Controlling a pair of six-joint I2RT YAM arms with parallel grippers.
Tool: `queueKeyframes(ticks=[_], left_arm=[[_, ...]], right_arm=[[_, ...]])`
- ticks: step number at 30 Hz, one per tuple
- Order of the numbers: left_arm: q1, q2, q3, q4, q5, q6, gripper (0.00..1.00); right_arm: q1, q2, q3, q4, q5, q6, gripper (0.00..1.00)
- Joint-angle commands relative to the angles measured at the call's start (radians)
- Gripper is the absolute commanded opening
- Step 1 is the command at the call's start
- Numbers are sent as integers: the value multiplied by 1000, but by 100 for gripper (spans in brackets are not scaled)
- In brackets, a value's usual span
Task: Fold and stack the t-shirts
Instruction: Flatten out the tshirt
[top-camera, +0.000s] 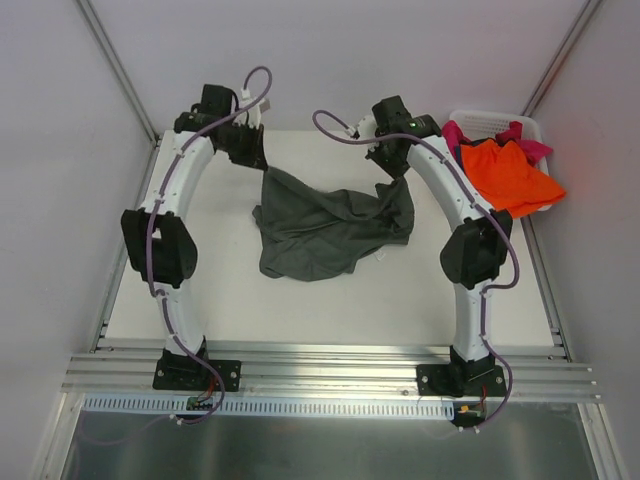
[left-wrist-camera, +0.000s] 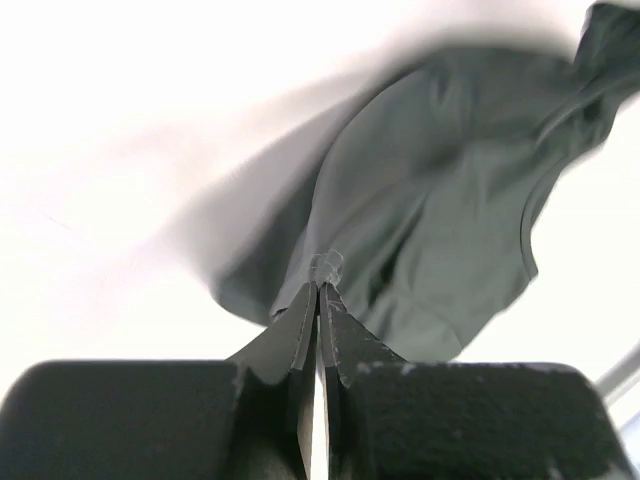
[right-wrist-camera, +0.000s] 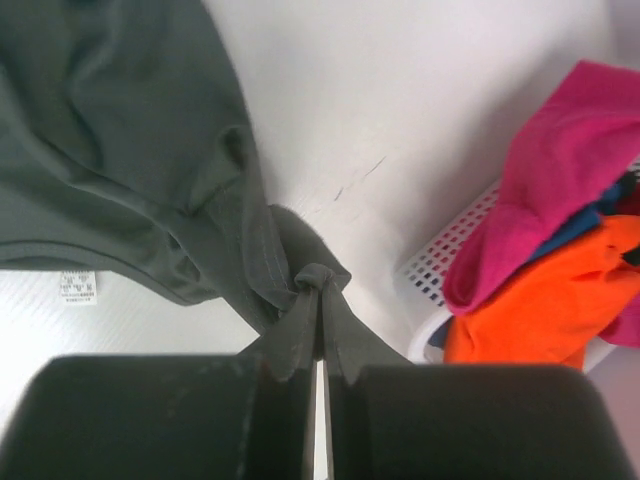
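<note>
A dark grey-olive t-shirt (top-camera: 330, 225) lies crumpled at the middle of the white table, its two far corners pulled up. My left gripper (top-camera: 260, 160) is shut on its far left corner; in the left wrist view the jaws (left-wrist-camera: 322, 272) are pinched together at the cloth (left-wrist-camera: 440, 200). My right gripper (top-camera: 398, 172) is shut on the far right corner, and a bunched fold sits between its tips (right-wrist-camera: 320, 285). An orange t-shirt (top-camera: 510, 175) and a magenta-pink one (top-camera: 525, 135) hang over a basket at the far right. A strip of blue cloth (right-wrist-camera: 585, 225) shows between them.
The white plastic laundry basket (top-camera: 495, 118) stands in the far right corner, close to my right gripper; its perforated wall (right-wrist-camera: 440, 270) shows in the right wrist view. A white label (right-wrist-camera: 77, 287) lies by the grey shirt's hem. Metal frame rails border the table.
</note>
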Motion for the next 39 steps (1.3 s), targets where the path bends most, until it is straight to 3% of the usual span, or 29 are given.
queueKeyframes(ticks=[1,6,12,16,19,22,25,27,33,34,35,39], left_arm=[[-6,-139,181,-48,-79,69,0],[-8,-221,252,-72,-123,96,0],[-8,-345,186,-75,-195,135,0],[-8,-441,88,-94,-183,139,0],[-8,-492,-10,-103,-169,136,0],[-8,-517,-66,-108,-169,125,0],[-8,-518,-72,-111,-182,125,0],[-5,-508,-64,-114,-201,130,0],[3,-482,-63,-118,-186,135,0],[4,-477,-63,-118,-191,133,0],[7,-471,-57,-118,-195,135,0],[32,-416,-24,-126,-194,133,0]], right_arm=[[-6,-127,85,38,32,35,0],[-9,-214,96,99,84,68,1],[-20,-306,47,81,124,85,1],[-18,-445,-215,50,40,125,1],[-17,-475,-295,11,-32,139,1],[-18,-454,-306,3,-81,150,1],[6,-392,-195,-18,-103,156,1],[54,-306,-91,-39,-123,153,1],[219,-116,-62,-51,-270,228,1],[239,-92,-53,-80,-349,234,2],[273,-64,-39,-104,-405,239,6],[296,-70,-70,-157,-568,272,67]])
